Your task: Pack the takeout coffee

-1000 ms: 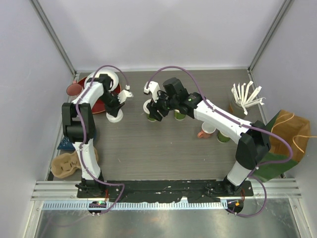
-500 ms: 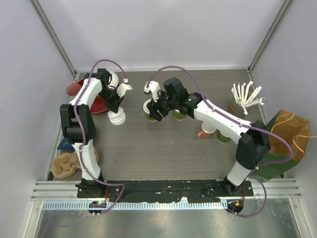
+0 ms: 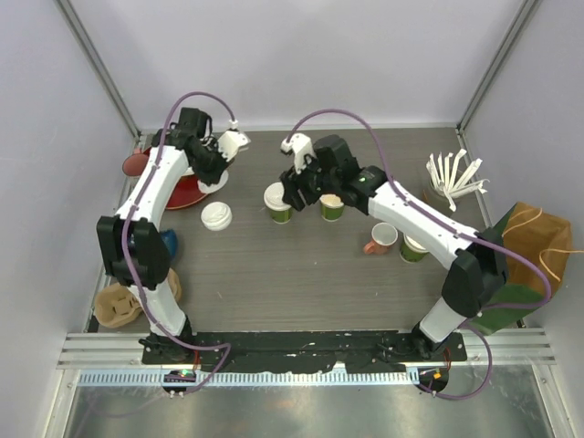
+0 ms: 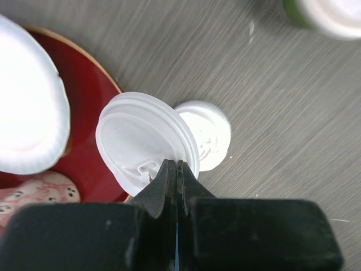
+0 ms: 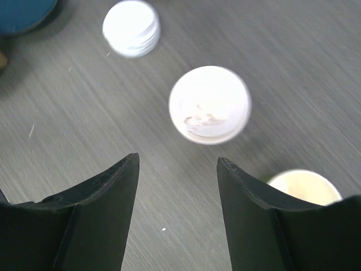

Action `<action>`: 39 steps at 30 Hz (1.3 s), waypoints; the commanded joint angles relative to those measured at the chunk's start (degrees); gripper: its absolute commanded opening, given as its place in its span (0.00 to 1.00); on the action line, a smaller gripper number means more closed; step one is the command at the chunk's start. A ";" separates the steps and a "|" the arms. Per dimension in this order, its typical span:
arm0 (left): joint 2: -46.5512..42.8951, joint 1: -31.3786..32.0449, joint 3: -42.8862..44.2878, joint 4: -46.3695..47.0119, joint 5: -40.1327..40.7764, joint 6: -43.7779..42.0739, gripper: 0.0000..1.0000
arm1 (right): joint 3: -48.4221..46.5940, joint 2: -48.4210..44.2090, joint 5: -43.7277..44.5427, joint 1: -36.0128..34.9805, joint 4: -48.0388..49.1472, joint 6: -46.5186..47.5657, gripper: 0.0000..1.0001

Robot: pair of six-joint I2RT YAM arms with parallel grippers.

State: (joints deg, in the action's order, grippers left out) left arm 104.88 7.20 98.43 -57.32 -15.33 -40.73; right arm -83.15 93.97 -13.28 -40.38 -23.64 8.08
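Note:
My left gripper (image 4: 176, 165) is shut on the rim of a white plastic lid (image 4: 144, 141) and holds it above the edge of the red plate (image 4: 84, 152). In the top view this gripper (image 3: 215, 170) is left of centre. Another white lid (image 3: 216, 215) lies on the table below it, also in the left wrist view (image 4: 207, 134). A lidded green cup (image 3: 277, 203) stands mid-table, and a lidless green cup (image 3: 332, 207) stands to its right. My right gripper (image 5: 177, 169) is open and empty, above and just short of the lidded cup (image 5: 210, 105).
A pink-handled mug (image 3: 380, 237) and another lidless green cup (image 3: 415, 247) stand at the right. White cutlery in a holder (image 3: 451, 178) and a brown paper bag (image 3: 532, 239) are at the far right. A cardboard carrier (image 3: 119, 305) lies near left. A white dish (image 4: 28, 124) sits on the plate.
My left gripper lifted one lid off the lid on the table and carried it back over the plate's edge. My right gripper drew up and away from the lidded cup.

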 commanded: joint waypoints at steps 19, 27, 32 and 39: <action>19.91 41.74 37.18 -6.14 19.98 2.85 0.00 | 17.06 -24.80 2.74 34.67 5.62 -19.42 0.62; 22.73 43.95 36.56 -3.14 20.17 2.41 0.00 | 17.59 -25.77 2.03 36.07 4.48 -17.75 0.62; 23.53 44.65 36.39 -3.33 18.15 3.46 0.00 | 17.68 -25.51 1.59 36.07 4.48 -17.57 0.62; 26.07 45.44 39.38 -2.80 17.62 4.26 0.00 | 17.76 -26.47 0.53 36.16 4.30 -17.39 0.62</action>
State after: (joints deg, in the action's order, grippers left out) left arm 129.93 51.75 134.26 -61.69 3.22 -37.67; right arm -65.08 69.95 -10.98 -4.21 -20.60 -10.20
